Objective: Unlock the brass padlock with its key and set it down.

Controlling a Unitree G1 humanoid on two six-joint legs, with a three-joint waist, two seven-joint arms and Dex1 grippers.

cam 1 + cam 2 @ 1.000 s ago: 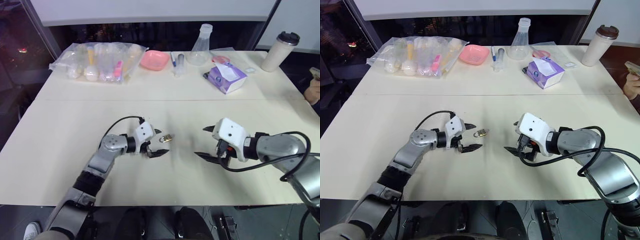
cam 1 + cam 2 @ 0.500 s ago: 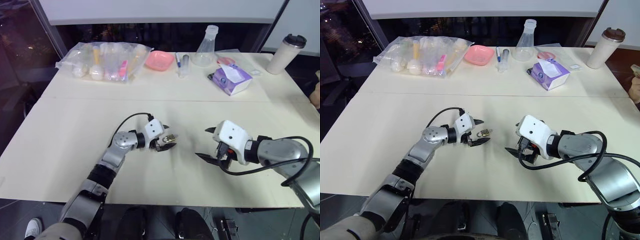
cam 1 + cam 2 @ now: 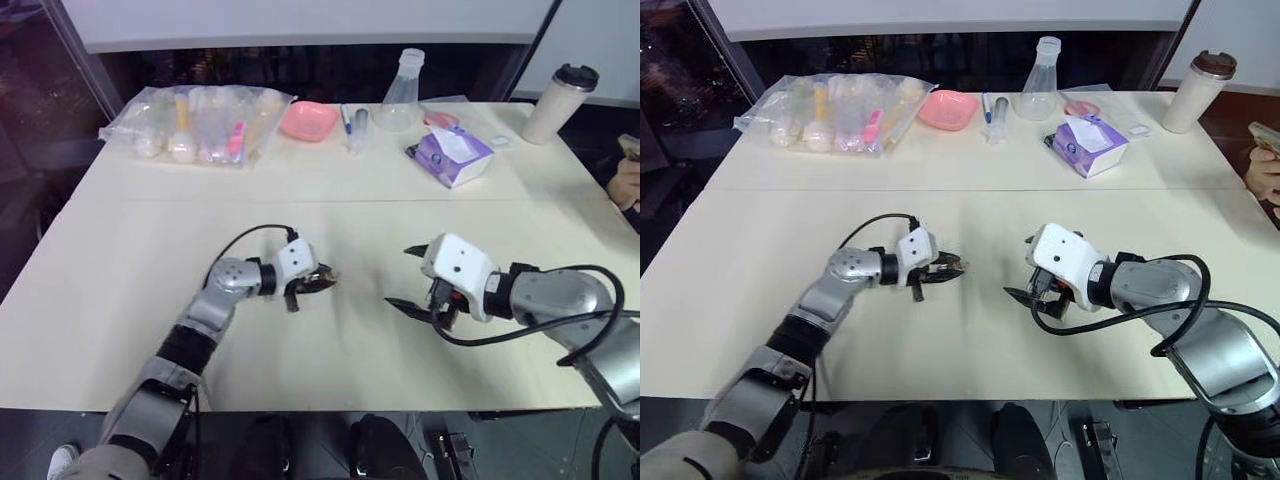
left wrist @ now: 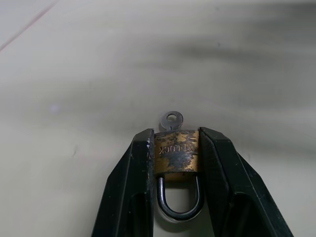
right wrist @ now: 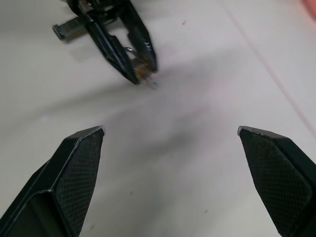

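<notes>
Cream-coloured tabletop (image 3: 120, 300) spreads from the near edge to a dark window wall at the back, with a thin seam crossing it midway. Nearest on the robot's left, the left gripper (image 4: 175, 163) is clamped on the brass padlock (image 4: 176, 158): its two black fingers (image 4: 133, 192) press flat against the two sides of the worn yellow body, which bears stamped lettering. The silvery shackle (image 4: 178, 200) loops back between the fingers toward the wrist and looks seated in the body. A small silver key (image 4: 171, 120) sticks out of the padlock's far end, its round bow with a hole pointing away from the gripper. In the head views that gripper (image 3: 312, 283) sits low over the table, left of centre, pointing toward the other arm.

Well apart to the right, the right gripper (image 3: 408, 277) has its fingers spread wide with nothing between them; its textured fingertips (image 5: 79, 168) frame bare table, and the padlock shows ahead of them in the right wrist view.

Farther back, beyond the seam, a purple tissue box (image 3: 452, 154) lies to the right. Along the far edge stand a clear plastic bag of small bottles (image 3: 198, 124), a pink dish (image 3: 308, 120), a blue-tipped marker (image 3: 346, 119), a clear conical flask (image 3: 401, 96) and, at the right corner, a pale tumbler with a dark lid (image 3: 559, 102). A person's hand (image 3: 627, 180) shows at the right edge.
</notes>
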